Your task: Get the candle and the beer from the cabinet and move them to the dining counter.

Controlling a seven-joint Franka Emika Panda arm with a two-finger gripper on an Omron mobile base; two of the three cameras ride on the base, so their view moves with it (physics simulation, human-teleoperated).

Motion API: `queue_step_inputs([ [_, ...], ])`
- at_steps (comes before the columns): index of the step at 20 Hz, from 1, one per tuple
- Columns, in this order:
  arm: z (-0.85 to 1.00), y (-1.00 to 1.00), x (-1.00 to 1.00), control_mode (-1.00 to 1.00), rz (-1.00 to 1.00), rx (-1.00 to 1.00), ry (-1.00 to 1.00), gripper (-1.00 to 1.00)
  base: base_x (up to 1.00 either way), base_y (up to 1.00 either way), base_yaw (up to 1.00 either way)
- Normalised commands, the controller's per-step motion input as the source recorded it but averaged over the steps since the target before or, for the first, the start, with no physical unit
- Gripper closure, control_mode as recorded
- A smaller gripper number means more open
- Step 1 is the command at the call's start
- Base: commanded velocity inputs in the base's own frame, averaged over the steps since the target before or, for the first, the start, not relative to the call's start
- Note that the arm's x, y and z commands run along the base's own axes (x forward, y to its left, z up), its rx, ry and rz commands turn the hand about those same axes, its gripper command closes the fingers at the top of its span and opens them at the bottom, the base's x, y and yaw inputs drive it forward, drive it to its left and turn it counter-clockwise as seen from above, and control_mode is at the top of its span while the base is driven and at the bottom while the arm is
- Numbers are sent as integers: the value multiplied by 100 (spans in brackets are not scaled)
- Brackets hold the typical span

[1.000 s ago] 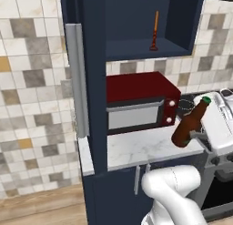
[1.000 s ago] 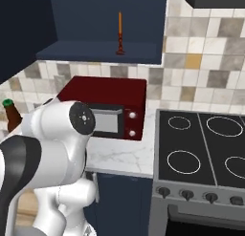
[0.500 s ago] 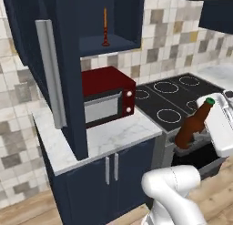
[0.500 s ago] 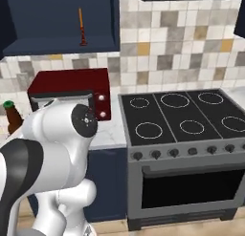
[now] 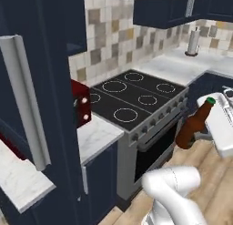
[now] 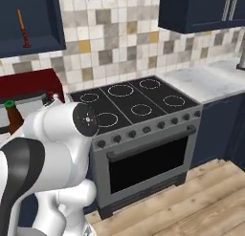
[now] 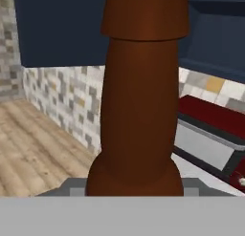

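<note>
The beer (image 5: 193, 127) is seen carried in the gripper (image 5: 205, 134) at the right of the left base view, out over the wooden floor in front of the stove (image 5: 136, 105); its green cap points up and slightly toward the hand, so the long axis is tilted a little off upright; in the hand view the brown neck (image 7: 139, 96) rises straight up the middle from between the jaws. The jaws are held partly apart and closed around the bottle's lower body; the fingertips themselves are hidden behind the glass. In the right base view the bottle's cap (image 6: 9, 104) is glimpsed beside the arm's shoulder, and the candle (image 6: 22, 28) is seen standing upright in the cabinet (image 6: 48, 20) above the red microwave (image 6: 28, 84), well apart from the gripper. The dining counter cannot be made out in these pictures, so which way it lies from the bottle cannot be told; it is judged that the bottle is in transit, and that the candle remains to be fetched.
</note>
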Motion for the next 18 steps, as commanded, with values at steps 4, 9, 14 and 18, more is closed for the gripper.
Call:
queue_step_inputs([
  [4, 0, 0, 0, 100, 0, 0, 0, 100, -27, 0, -58],
  [9, 0, 0, 0, 100, 0, 0, 0, 100, -25, 0, -61],
  [14, 0, 0, 0, 100, 0, 0, 0, 100, -21, 0, -64],
  [18, 0, 0, 0, 100, 0, 0, 0, 100, -16, 0, -65],
])
